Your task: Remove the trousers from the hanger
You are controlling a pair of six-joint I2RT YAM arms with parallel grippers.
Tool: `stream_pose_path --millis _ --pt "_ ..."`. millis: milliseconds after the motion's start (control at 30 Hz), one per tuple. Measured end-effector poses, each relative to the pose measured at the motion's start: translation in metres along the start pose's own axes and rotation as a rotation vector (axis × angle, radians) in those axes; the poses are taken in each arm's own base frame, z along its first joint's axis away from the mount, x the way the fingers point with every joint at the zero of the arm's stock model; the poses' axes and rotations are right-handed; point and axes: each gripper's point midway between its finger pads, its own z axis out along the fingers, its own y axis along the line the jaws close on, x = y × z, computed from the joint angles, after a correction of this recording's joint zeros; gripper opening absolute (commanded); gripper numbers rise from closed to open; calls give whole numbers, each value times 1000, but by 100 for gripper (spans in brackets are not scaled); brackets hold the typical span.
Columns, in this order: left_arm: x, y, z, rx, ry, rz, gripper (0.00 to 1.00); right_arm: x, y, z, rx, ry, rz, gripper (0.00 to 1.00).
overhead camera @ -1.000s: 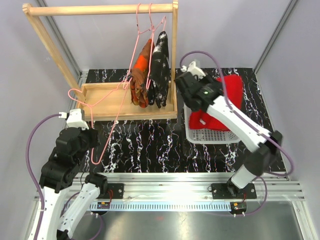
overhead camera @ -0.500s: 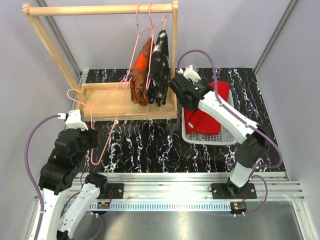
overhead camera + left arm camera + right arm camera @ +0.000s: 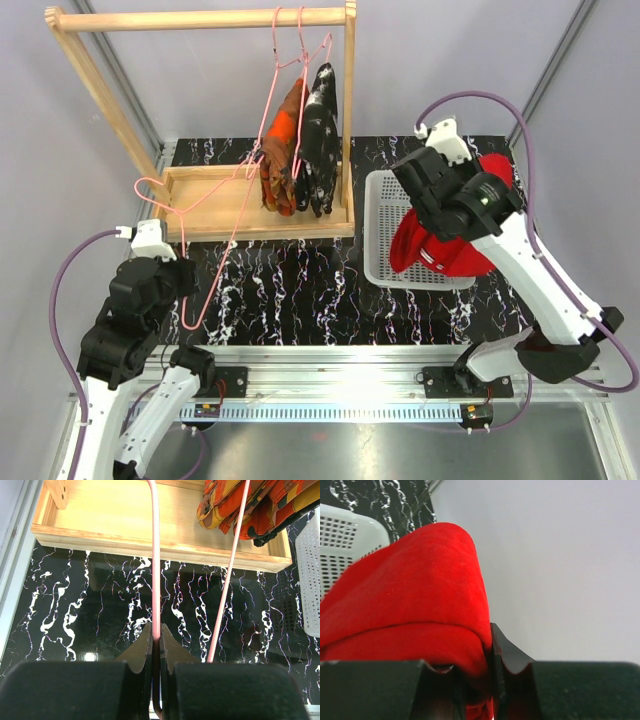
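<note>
One soft red trousers [image 3: 440,252] sags, pinched at its fold by the right end effector [image 3: 479,655]; left end effector [image 3: 156,640] squeezes a hanger [image 3: 156,555].

I log left arm [image 3: 125,330] folded low by its base, left gripper [image 3: 156,636] pinched tight on pink hanger [image 3: 155,555]; right arm [image 3: 545,275] raised, elbow out right, right gripper [image 3: 487,650] clamping red trousers [image 3: 410,590].

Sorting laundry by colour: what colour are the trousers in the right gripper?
The trousers are red, clearest in the right wrist view.
</note>
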Motion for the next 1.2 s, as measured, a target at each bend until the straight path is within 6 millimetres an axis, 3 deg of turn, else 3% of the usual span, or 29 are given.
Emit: stream_pose_path --millis 133,267,367,600,733,1000,1200 --pt "0 0 0 0 0 0 0 8 -17 -4 18 -5 7 0" --pt "0 0 0 0 0 0 0 26 -10 -1 22 17 -74 0" --pt "0 0 0 -1 0 0 0 39 14 7 6 45 -158 0" --pt "0 0 0 0 0 0 0 53 101 39 -54 153 -292 0" --pt "0 0 0 0 -1 0 0 54 141 55 -65 180 -331 0" --pt "0 0 -1 1 -3 -1 0 30 183 74 -103 188 -315 0" --pt "0 0 -1 1 -3 -1 0 35 215 96 -145 246 -282 2"
